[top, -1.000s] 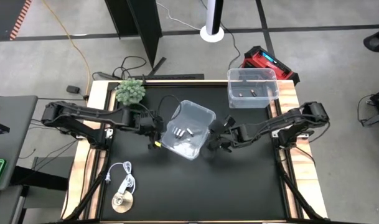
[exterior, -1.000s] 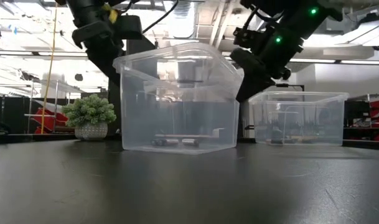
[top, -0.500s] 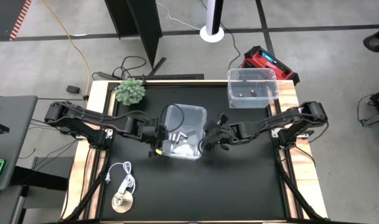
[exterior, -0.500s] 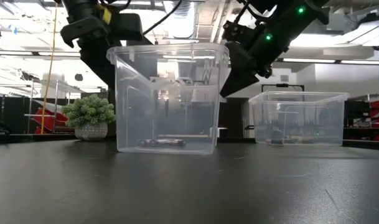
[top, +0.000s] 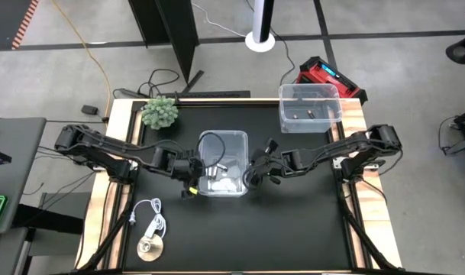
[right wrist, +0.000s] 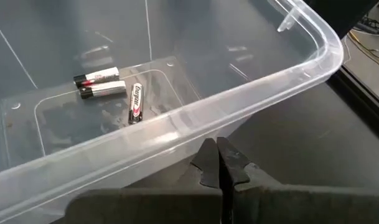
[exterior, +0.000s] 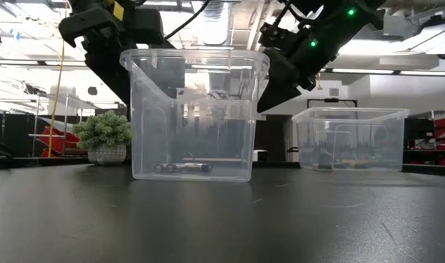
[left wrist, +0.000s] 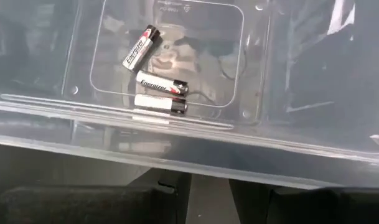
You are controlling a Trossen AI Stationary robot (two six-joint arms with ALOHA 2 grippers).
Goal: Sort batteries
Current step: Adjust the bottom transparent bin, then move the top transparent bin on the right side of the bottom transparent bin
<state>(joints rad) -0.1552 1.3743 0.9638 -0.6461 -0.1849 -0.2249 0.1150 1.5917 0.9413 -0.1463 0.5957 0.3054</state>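
Observation:
A clear bin (top: pixel 222 163) (exterior: pixel 193 113) stands upright at the middle of the table, its flat bottom on the black mat. Three pale silver batteries with dark ends (left wrist: pixel 161 83) (right wrist: pixel 102 89) lie on its floor, two side by side and one askew. My left gripper (top: pixel 190 171) (left wrist: pixel 209 193) is at the bin's left wall below the rim, open by a narrow gap. My right gripper (top: pixel 252 173) (right wrist: pixel 220 163) is at the bin's right wall under the rim (right wrist: pixel 239 93), shut. My left gripper's fingertips stand close against the bin's left wall just under its rim (left wrist: pixel 177 152), coming from the table's left and slanting down; I cannot tell whether they touch it. My right gripper's shut fingertips (right wrist: pixel 209 158) lie against the outer face of the bin's right wall (right wrist: pixel 195 140) just under the rim, coming from the table's right and slanting down. The bin rests on its bottom on the table.
A second clear bin (top: pixel 310 107) (exterior: pixel 350 139) with a few batteries stands at the far right corner. A small potted plant (top: pixel 159 112) is at the far left, and a white coiled cable with a round disc (top: pixel 150 237) lies near the left near corner.
The bin stood askew between the grippers; it has been turned square to the table and shifted slightly toward the table's left and near edge. Both grippers moved along with it, the right one toward the left. The batteries slid on its floor.

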